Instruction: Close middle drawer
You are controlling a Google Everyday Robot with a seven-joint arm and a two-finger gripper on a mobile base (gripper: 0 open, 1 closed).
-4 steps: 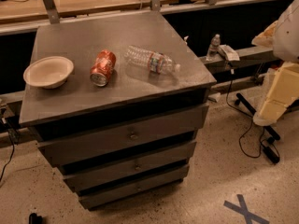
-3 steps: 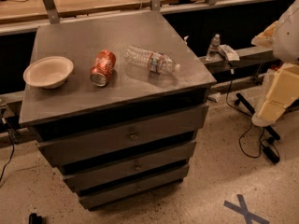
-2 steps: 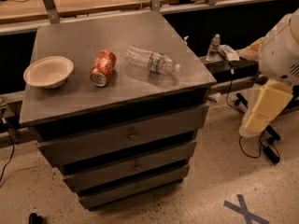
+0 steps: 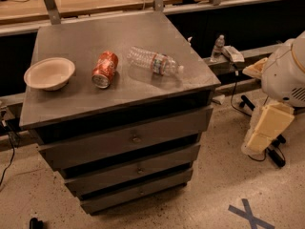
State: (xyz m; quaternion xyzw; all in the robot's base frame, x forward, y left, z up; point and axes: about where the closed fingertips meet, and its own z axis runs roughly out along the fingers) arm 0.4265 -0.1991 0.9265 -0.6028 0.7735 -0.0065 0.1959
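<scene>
The grey metal cabinet (image 4: 119, 94) stands in the middle of the camera view with three drawer fronts stacked below its top. The middle drawer (image 4: 167, 162) is the long low second front, with a small round knob (image 4: 139, 170) at its centre. A dark gap shows above it, and I cannot tell how far it stands out. My arm (image 4: 281, 75) comes in from the right edge as a white gripper with its cream fingers spread open, well right of the cabinet. My gripper is in view.
On the cabinet top lie a white bowl (image 4: 49, 73), a red can on its side (image 4: 105, 69) and a clear plastic bottle on its side (image 4: 155, 61). Behind are a wooden bench and a low shelf with a small bottle (image 4: 217, 47). Cables and blue floor tape (image 4: 250, 214) lie to the right.
My arm has swung further into view from the right edge, moving left and down toward the cabinet. The cabinet, its drawers and the things on top have not moved.
</scene>
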